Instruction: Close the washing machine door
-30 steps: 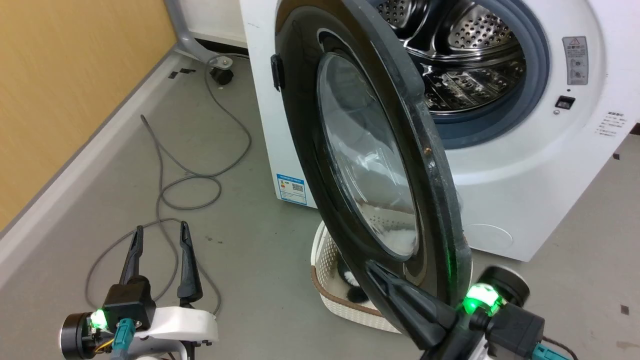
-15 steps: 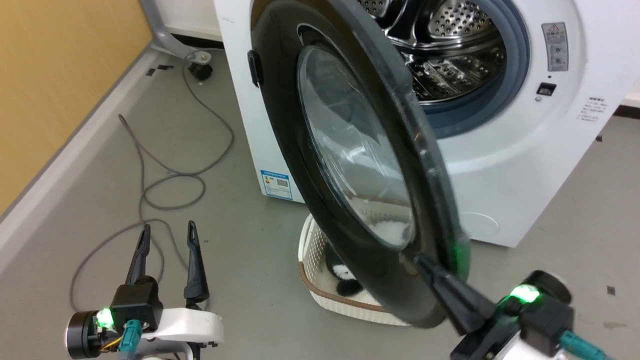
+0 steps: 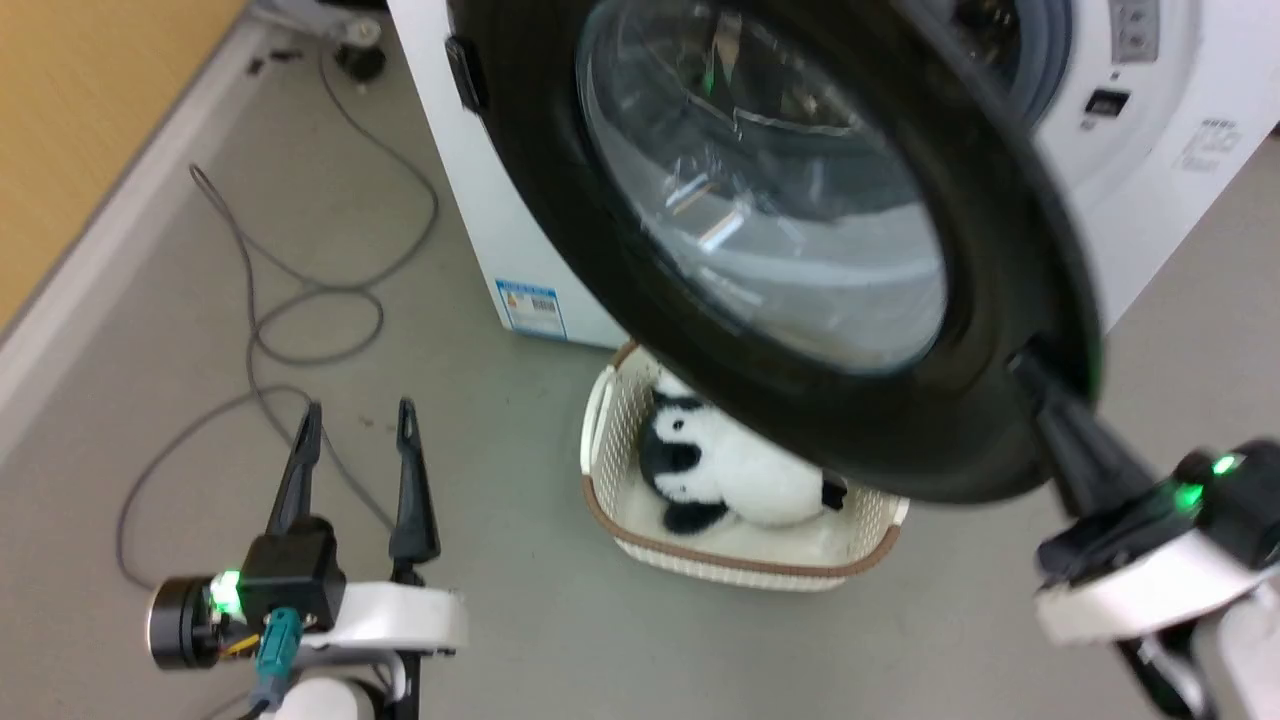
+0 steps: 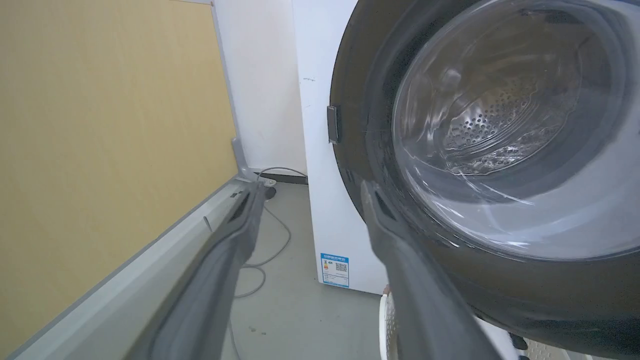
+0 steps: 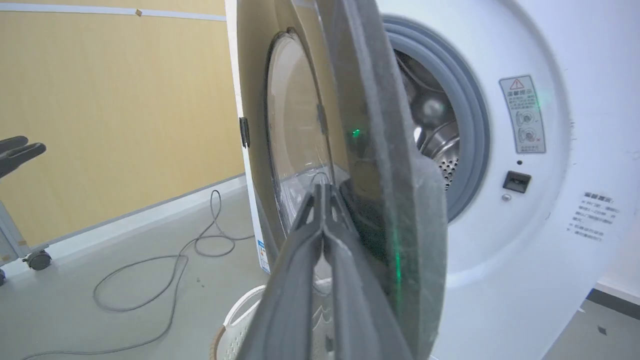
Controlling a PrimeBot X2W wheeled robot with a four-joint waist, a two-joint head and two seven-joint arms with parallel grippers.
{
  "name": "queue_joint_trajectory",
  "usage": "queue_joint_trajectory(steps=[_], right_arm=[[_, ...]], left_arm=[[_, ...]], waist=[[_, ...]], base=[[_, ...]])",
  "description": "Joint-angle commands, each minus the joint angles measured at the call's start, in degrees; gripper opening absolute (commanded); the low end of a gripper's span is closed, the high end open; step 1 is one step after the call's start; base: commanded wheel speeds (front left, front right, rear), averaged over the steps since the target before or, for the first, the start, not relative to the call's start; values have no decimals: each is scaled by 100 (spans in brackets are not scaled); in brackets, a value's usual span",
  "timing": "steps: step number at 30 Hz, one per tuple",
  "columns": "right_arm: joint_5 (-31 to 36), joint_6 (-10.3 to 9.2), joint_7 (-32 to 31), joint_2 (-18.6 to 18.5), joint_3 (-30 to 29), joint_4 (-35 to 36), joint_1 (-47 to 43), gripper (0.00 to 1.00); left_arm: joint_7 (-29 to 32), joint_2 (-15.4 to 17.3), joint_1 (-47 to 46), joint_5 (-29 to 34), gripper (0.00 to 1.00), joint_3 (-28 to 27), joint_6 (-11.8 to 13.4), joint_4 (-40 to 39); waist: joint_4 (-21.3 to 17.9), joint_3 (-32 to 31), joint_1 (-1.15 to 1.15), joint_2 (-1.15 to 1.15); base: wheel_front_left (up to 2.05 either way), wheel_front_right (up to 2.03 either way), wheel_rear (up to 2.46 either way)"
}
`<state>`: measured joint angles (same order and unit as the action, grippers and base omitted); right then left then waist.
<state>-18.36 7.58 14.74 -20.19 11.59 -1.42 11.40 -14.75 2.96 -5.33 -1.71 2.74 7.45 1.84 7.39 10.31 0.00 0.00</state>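
Observation:
The washing machine door (image 3: 780, 220), a glossy black ring around a bulging glass window, stands partly swung toward the white washing machine (image 3: 1150, 200). My right gripper (image 3: 1028, 362) is shut with nothing between its fingers, and its tips rest against the door's outer face near the lower free rim. In the right wrist view the closed fingers (image 5: 324, 189) lie against the door (image 5: 360, 150), with the grey gasket and steel drum (image 5: 440, 145) behind it. My left gripper (image 3: 357, 410) hovers open over the floor at the lower left, apart from the door (image 4: 500, 150).
A cream basket (image 3: 740, 572) holding a black-and-white plush panda (image 3: 720, 470) sits on the floor under the door. A grey cable (image 3: 300, 300) loops across the floor at the left. A yellow wall (image 3: 80, 100) with a grey skirting runs along the left.
The head camera has shifted. The door has swung toward the machine, from nearly edge-on to showing its glass face, with my right gripper following against it. The left gripper has moved a little.

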Motion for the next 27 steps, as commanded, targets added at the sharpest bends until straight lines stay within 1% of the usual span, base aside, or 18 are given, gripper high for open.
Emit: queue_joint_trajectory(steps=[1, 8, 12, 15, 21, 27], right_arm=[[18, -9, 26, -49, -54, -43, 121, 0], [121, -9, 26, -278, -438, -502, 1036, 0], [158, -9, 26, -428, -530, -876, 1616, 0], [48, -9, 26, -513, -558, -1186, 2076, 0], [52, -9, 26, -780, -511, -1806, 2847, 0], [191, -9, 26, -813, -597, -2293, 3448, 0]], left_arm=[[-25, -5, -100, 4, 100, 4, 10, -28], [-25, -7, -533, -20, 100, 158, 45, -153], [-25, -7, -757, -78, 100, 232, 91, -216], [-25, -7, -883, -108, 100, 288, 125, -242], [-25, -8, -1117, -164, 100, 390, 178, -259], [-25, -8, -1195, -229, 100, 434, 216, -269]], waist=[[-10, 162, 0, 0], [-39, 767, 0, 0], [-83, 1137, 0, 0], [-106, 1348, 0, 0], [-77, 1651, 0, 0], [-26, 1784, 0, 0]], base=[[0, 0, 0], [0, 0, 0], [0, 0, 0], [0, 0, 0], [0, 0, 0], [0, 0, 0]])
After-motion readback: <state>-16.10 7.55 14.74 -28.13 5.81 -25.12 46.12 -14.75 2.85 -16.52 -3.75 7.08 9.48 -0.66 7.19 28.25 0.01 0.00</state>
